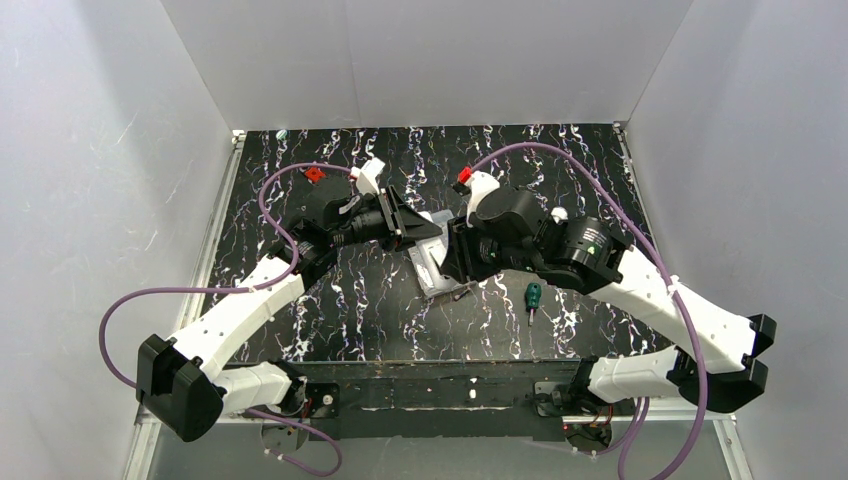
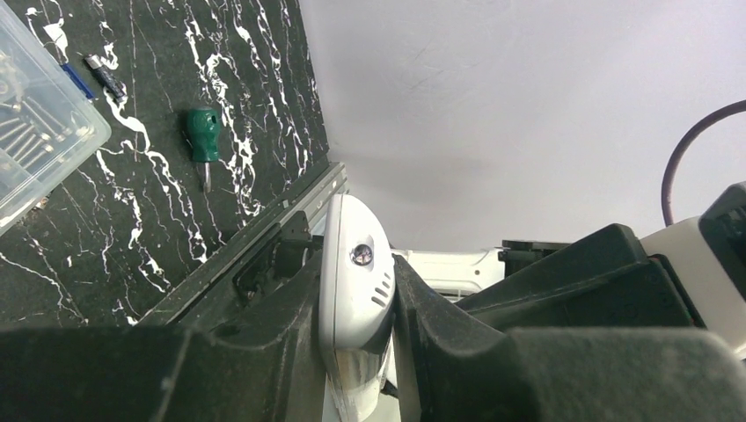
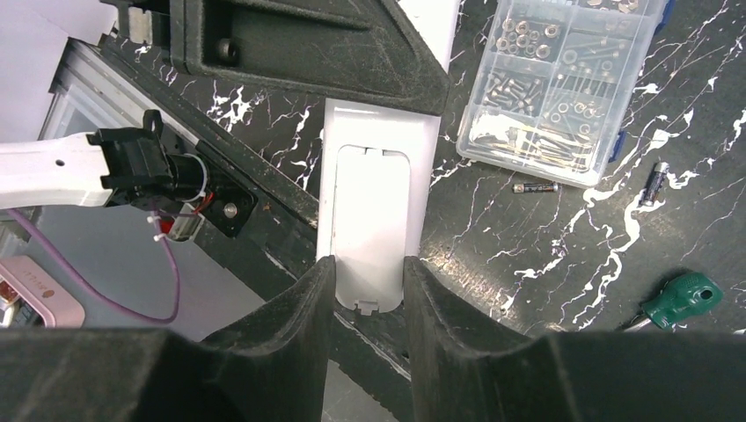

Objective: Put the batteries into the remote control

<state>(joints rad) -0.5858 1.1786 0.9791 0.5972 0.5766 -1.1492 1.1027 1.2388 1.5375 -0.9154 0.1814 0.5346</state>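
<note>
The white remote control [image 3: 374,176] is held in the air between both grippers, back side up, with its battery cover coming off. My left gripper [image 2: 356,264] is shut on one end of it [image 2: 352,290]. My right gripper [image 3: 369,272] is shut on the battery cover, one finger on each long edge. In the top view the two grippers meet at mid-table, left gripper [image 1: 413,228] and right gripper [image 1: 452,250], and hide most of the remote. Two loose batteries [image 3: 537,187] [image 3: 655,182] lie on the black marbled table beside the clear box.
A clear compartment box of screws [image 3: 563,88] lies on the table under the grippers [image 1: 437,275]. A green-handled screwdriver [image 1: 533,296] lies to its right, and also shows in the left wrist view [image 2: 202,136]. White walls enclose the table.
</note>
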